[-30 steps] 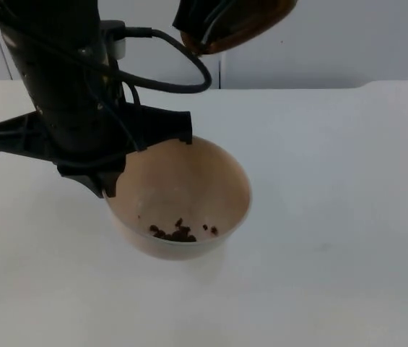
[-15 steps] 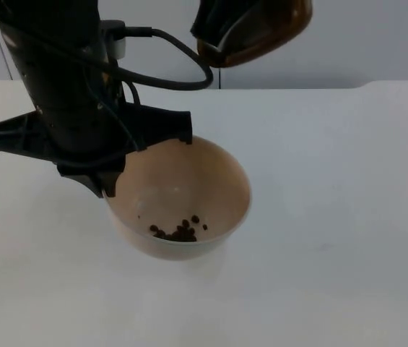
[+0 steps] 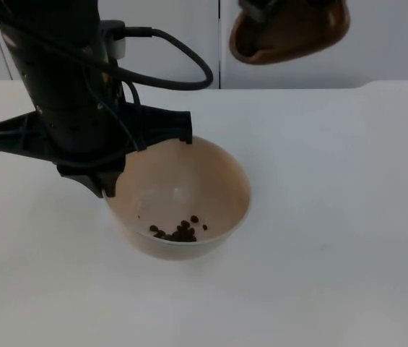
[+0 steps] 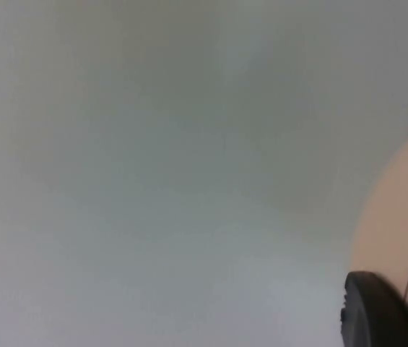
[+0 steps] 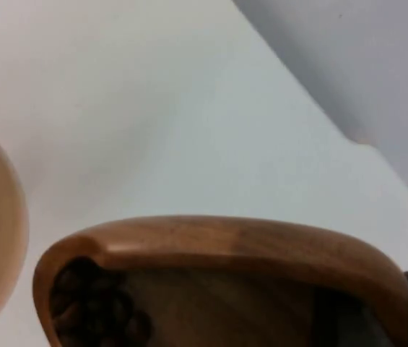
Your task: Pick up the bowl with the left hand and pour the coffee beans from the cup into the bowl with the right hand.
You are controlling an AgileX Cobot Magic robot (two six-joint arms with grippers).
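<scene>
Top view: left hand grips bowl (rim).

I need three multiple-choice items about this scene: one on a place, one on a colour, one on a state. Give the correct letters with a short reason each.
1. Where are the poured coffee beans?
A. on the table
B. in the bowl
C. on the wall

2. What colour is the cup?
A. brown
B. blue
C. white

3. What does the cup hold?
A. nothing
B. water
C. some beans

Answers:
1 B, a small dark heap lies at the bowl's bottom.
2 A, it looks like brown wood in the top and right wrist views.
3 C, beans sit inside it in the right wrist view.
</scene>
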